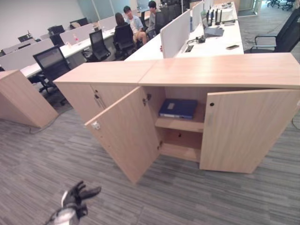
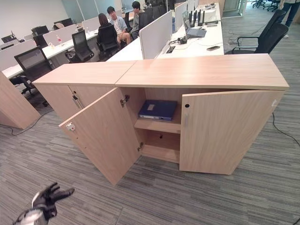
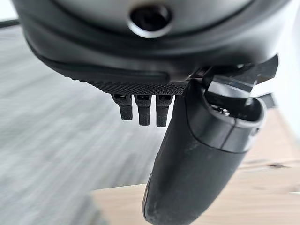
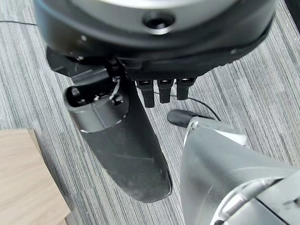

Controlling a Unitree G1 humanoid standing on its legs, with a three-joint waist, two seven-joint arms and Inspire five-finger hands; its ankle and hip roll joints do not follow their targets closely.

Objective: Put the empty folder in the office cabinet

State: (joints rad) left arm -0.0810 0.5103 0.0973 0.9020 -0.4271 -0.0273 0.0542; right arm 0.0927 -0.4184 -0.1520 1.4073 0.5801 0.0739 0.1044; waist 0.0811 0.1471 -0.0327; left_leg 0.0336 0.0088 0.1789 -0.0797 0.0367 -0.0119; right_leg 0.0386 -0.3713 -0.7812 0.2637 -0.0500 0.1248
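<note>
Our left hand hangs low over the carpet, fingers spread and holding nothing; our right hand is likewise relaxed and empty. Ahead, the blue folder lies flat on the cabinet shelf between two open doors, so we judge the placing done; perhaps the doors remain to shut.

The cabinet looks like light wood with a smooth, matt top and doors. The folder on its shelf has a dark blue cover that looks smooth, with a pale paper label. The floor is grey carpet with thin stripes and looks rough. The left hand looks like dark, matt plastic.
</note>
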